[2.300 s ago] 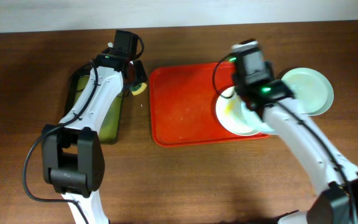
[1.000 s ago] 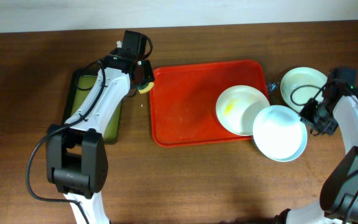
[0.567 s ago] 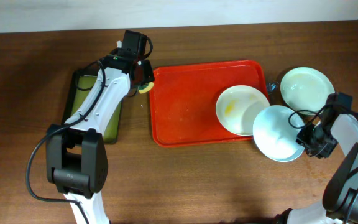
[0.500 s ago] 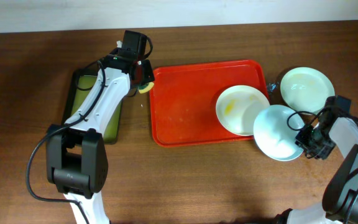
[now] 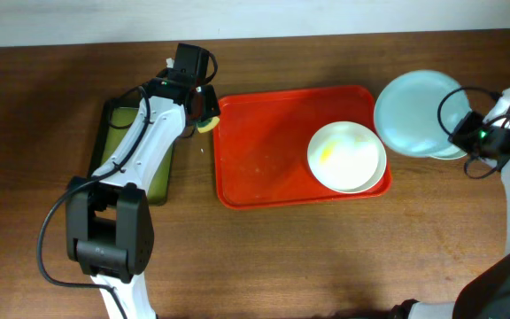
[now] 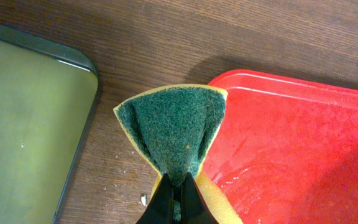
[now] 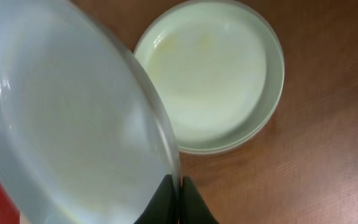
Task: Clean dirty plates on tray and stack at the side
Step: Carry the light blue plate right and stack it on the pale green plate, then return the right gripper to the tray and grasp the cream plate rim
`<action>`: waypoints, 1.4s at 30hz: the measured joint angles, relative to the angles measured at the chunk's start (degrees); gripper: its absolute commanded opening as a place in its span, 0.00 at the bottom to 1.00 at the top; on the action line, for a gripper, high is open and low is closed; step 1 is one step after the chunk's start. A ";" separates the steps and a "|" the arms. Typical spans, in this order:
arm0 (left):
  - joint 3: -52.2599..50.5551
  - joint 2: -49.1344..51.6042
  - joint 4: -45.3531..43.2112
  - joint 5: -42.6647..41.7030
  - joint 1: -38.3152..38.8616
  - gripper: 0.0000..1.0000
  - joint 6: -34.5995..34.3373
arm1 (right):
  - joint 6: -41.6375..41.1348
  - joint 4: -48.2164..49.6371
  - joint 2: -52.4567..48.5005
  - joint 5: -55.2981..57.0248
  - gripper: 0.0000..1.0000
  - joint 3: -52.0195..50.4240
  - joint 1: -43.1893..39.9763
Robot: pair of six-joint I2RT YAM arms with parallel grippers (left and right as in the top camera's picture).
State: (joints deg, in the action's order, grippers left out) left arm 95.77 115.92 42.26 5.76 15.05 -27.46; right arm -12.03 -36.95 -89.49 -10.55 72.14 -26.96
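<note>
A cream-white plate (image 5: 346, 157) with a yellow smear lies on the right part of the red tray (image 5: 264, 151). My right gripper (image 5: 467, 133) is shut on the rim of a pale blue plate (image 5: 414, 113) and holds it raised and tilted over a pale green plate (image 5: 454, 152) that lies on the table right of the tray. In the right wrist view the held blue plate (image 7: 61, 124) fills the left and the pale green plate (image 7: 213, 81) lies beyond it. My left gripper (image 5: 204, 108) is shut on a yellow-and-green sponge (image 6: 173, 127) at the tray's top-left corner (image 6: 291, 143).
A dark tray with a greenish inside (image 5: 140, 151) lies left of the red tray, under my left arm; it also shows in the left wrist view (image 6: 23, 124). Bare wooden table lies in front of the tray.
My right gripper has lifted the blue plate from the table by the tray's right edge and carried it back and up over the pale green plate. The left arm has not moved.
</note>
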 measured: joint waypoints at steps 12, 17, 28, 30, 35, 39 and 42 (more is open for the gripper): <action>0.00 0.00 -0.11 0.00 0.00 0.00 0.00 | -8.35 14.08 -14.71 16.98 0.73 0.11 0.00; 0.00 0.00 -0.33 0.00 0.00 0.00 0.00 | -7.06 3.98 -8.61 8.41 0.70 1.29 0.31; 0.00 0.00 -0.22 0.00 0.00 0.00 0.00 | -14.75 -8.02 -7.21 1.81 0.54 -9.22 20.52; 0.00 0.00 -0.09 -0.02 0.00 0.00 0.00 | -17.59 -4.98 -7.30 4.02 0.52 -11.69 22.62; 0.00 0.00 -0.09 0.00 0.00 0.00 0.00 | -21.00 -3.04 -7.54 7.89 0.52 -12.50 24.02; 0.00 0.00 -0.09 0.00 0.00 0.00 0.00 | -22.27 -0.63 -11.58 9.38 0.47 -12.55 24.09; 0.00 0.00 -0.09 0.00 0.00 0.00 0.00 | -21.84 2.78 -12.59 8.79 0.40 -12.83 24.13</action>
State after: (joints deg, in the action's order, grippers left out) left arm 95.77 115.92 42.17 5.76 15.05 -27.46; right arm -33.87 -34.17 -102.08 -1.76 59.31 -2.83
